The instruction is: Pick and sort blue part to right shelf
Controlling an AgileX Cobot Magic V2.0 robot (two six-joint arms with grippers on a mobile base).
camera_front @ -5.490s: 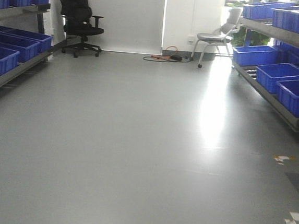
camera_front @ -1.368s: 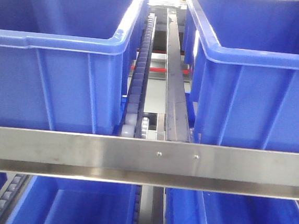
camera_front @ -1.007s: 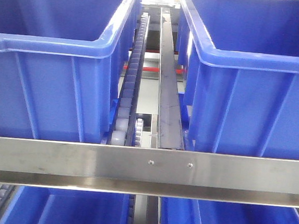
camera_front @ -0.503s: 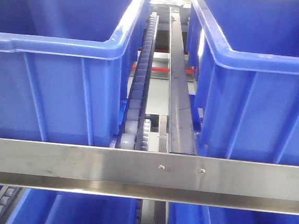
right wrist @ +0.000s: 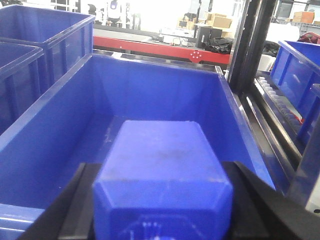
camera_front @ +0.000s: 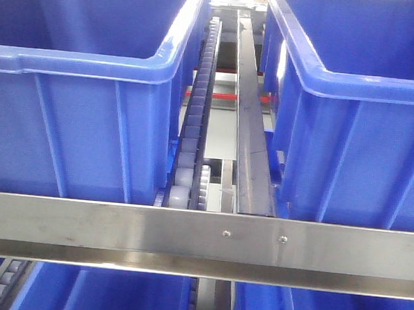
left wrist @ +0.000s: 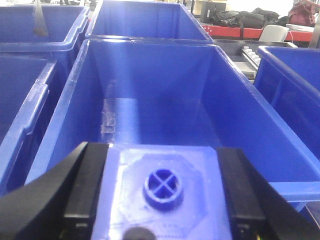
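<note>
1. Facing the shelf rail (camera_front: 200,234), we see blue bins (camera_front: 82,93) but no arms.
2. Our left pincer (left wrist: 162,195) clamps a blue part (left wrist: 162,187) in front of a bin (left wrist: 150,115).
3. Our right pincer (right wrist: 160,200) likewise grips another blue block (right wrist: 160,170) in front of a bin (right wrist: 65,125).

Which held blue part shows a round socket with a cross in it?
The left gripper's blue part; the right gripper's blue part shows only plain faces.

A steel-railed shelf (camera_front: 200,234) carries blue bins (camera_front: 81,100) side by side (roller track (camera_front: 192,146) between them).
</note>
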